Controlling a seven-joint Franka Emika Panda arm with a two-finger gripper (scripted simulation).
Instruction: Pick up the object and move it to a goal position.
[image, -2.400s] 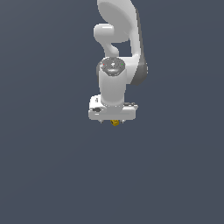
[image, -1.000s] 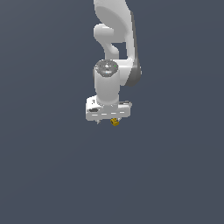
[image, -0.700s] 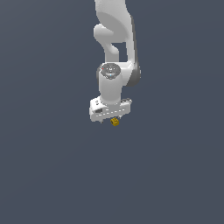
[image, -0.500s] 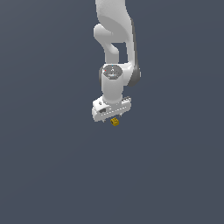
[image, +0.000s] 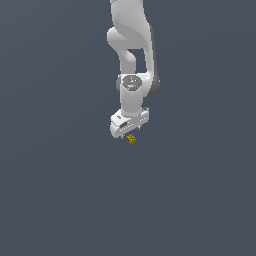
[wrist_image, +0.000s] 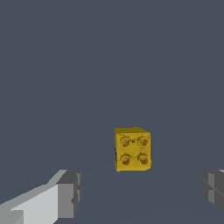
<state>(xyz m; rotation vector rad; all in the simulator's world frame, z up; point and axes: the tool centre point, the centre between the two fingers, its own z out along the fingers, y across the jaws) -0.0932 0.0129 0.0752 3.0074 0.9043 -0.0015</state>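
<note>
while white arm hangs from above, gripper (wrist_image: 140, 192) spread wide, holding nothing. yellow studded block (wrist_image: 132, 148) sits between grey fingertips (wrist_image: 70, 192), touching neither. exterior view: block (image: 131, 139) just below gripper (image: 129, 134), gap hard to judge.

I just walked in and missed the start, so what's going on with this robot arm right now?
A white robot arm is reaching down over a small yellow studded block on a plain dark grey surface. Its claw is open, with the block lying between the two fingers and apart from both. The block is not gripped yet, so the pickup is only being lined up.
</note>
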